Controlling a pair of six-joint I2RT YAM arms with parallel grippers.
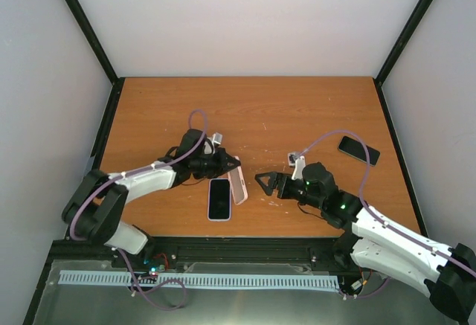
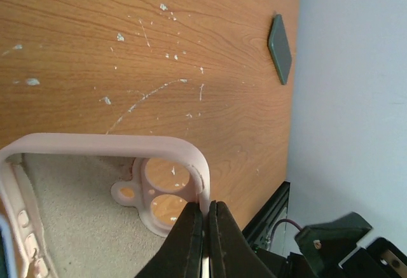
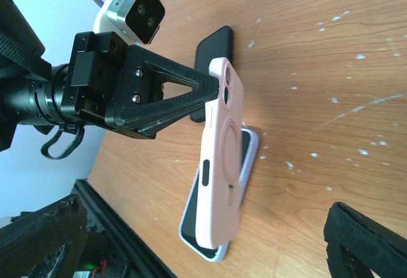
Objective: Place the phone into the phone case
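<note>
The phone (image 1: 219, 199) is lying flat, screen up, at lower centre of the top view, near the front edge of the table (image 1: 297, 109). The pink phone case (image 1: 238, 184) is leaning tilted just right of it. In the R wrist view its back is facing the camera and its lower edge is just clear of the phone's side. The left gripper (image 1: 230, 167) is pinching the case rim beside the camera cutout, w/ fingers clamped tight on it. The right gripper (image 1: 262, 183) is hovering just right of the case, fingers spread wide, w/ nothing between them. A second dark phone (image 1: 358, 150) is lying at right of frame, well apart.
</note>
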